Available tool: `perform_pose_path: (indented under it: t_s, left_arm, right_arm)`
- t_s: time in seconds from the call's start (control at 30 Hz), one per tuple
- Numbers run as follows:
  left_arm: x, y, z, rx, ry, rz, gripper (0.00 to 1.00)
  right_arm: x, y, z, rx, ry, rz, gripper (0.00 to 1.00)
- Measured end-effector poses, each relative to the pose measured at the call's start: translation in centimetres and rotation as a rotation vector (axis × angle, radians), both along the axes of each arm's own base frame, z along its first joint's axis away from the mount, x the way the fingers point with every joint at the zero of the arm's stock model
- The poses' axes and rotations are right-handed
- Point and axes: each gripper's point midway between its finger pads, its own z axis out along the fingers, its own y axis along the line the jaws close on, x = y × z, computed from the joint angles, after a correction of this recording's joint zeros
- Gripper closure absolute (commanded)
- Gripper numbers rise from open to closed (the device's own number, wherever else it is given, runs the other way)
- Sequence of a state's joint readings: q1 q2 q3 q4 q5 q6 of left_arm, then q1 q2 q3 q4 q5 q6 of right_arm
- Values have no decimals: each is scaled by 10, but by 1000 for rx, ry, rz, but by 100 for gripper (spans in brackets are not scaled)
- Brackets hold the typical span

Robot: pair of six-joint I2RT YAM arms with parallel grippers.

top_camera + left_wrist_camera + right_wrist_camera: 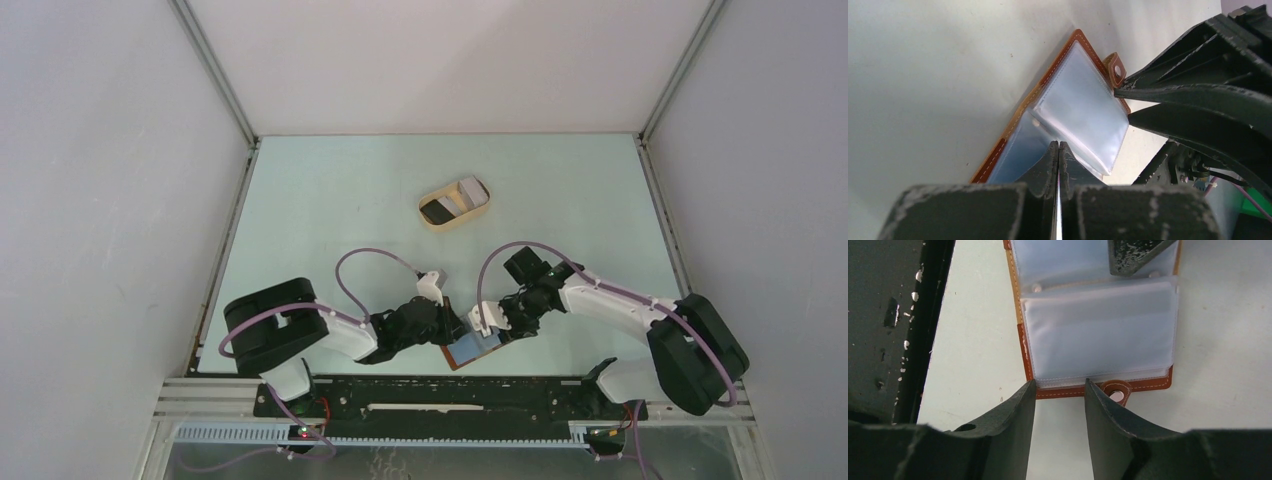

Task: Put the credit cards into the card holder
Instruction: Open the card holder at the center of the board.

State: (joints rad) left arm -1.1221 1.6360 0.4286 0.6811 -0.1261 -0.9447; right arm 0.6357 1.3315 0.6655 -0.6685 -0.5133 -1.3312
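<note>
The card holder [472, 352] lies open near the table's front edge, reddish-brown with clear plastic sleeves [1098, 335]. My left gripper [452, 330] is shut, and its tips [1058, 144] press down on the sleeves near the fold of the card holder [1083, 105]. My right gripper [497, 325] is open. Its fingers [1060, 382] stand at the holder's edge beside the snap tab [1116, 391], holding nothing. The credit cards, a black one [438, 210] and pale ones [466, 191], lie in the beige tray further back. No card shows in either gripper.
The beige oval tray [487, 207] sits mid-table, well behind both grippers. The black front rail [878, 330] runs close beside the holder. White walls enclose the table on three sides.
</note>
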Motion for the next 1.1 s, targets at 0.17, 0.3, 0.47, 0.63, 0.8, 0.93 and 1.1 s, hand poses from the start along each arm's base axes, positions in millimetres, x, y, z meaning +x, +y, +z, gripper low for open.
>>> perform_pose_path:
  t_s: [0.17,0.3,0.47,0.63,0.8,0.93,1.1]
  left_arm:
    - [1,0,1,-4,-1,1,98]
    - [1,0,-1,-3,2,2,98]
    - [3,0,-2,-6,8,8,98]
    - [3,1,-2,-6,10,11,98]
    - [4,1,-2,-6,10,13,98]
    - [4,1,-2,-6,10,14,98]
    - [5,1,-2,-7,12,13,98]
  right_arm:
    - [-4,1,-6,-31,21,0,53]
    - [-3,2,-6,-47,18,-5,54]
    - [-4,6,-7,-70,22,-8,54]
    - [-5,9,-6,-92,22,-9,54]
    - [-9,12,-5,-98,57,-34,54]
    - [-13,19,0,-77,100,-58,53]
    - [-14,36,11,-27,142,-82,51]
